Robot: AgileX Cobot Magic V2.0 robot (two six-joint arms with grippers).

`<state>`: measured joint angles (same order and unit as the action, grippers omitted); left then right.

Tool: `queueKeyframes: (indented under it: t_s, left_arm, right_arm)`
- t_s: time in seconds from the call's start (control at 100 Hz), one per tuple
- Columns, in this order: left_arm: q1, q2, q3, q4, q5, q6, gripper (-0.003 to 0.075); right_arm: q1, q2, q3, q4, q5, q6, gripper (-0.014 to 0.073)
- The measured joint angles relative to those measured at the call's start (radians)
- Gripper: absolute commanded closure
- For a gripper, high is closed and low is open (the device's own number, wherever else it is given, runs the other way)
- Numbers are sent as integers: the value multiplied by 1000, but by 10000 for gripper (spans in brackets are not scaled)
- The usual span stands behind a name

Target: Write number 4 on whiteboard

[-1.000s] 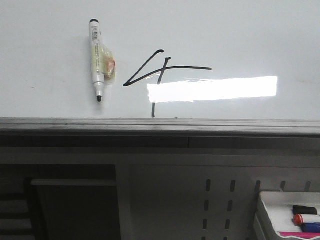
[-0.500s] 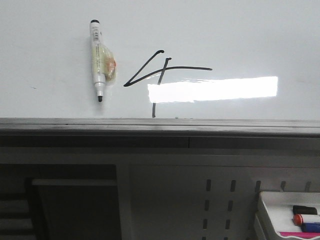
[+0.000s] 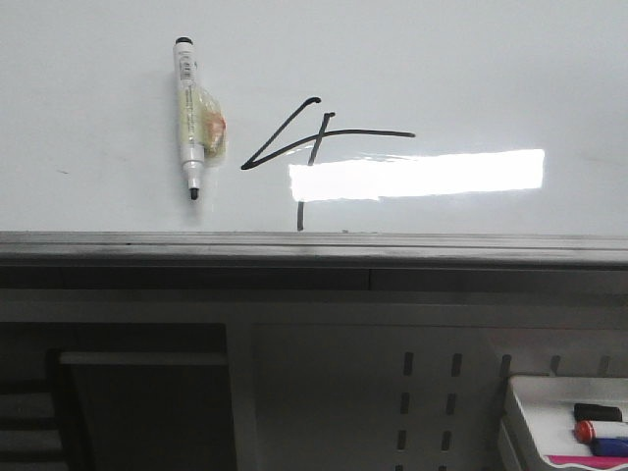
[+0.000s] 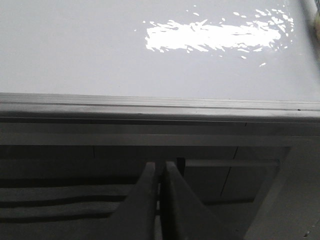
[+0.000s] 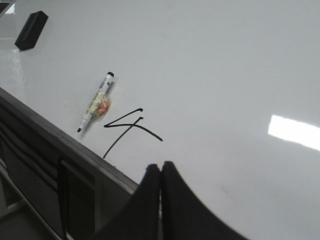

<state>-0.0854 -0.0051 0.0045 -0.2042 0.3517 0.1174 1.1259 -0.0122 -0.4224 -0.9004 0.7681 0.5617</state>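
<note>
One glossy whiteboard (image 3: pixel 491 69); grey bottom ledge (image 3: pixel 314 245)

The whiteboard (image 3: pixel 471 59) is glossy white with a bright white rectangular glare patch, edged below in grey metal. The number 4 (image 3: pixel 314 142) is thin black line. At its 9 o'clock, the marker (image 3: pixel 189 118) is white-barrelled with black cap end and black tip, wrapped in yellowish tape with an orange spot. A black eraser (image 5: pixel 31 30) shows in the right wrist view. Both grippers are dark grey to black.
</note>
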Motion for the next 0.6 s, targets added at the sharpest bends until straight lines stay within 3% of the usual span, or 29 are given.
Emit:
queueKeyframes:
  t_s: [0.44, 0.6]
  left_arm:
    - [0, 0, 0, -2, 0, 0, 741]
    - [0, 0, 0, -2, 0, 0, 741]
  right_arm:
    - [0, 0, 0, 0, 2, 0, 638]
    - [0, 0, 38, -35, 76, 0, 638]
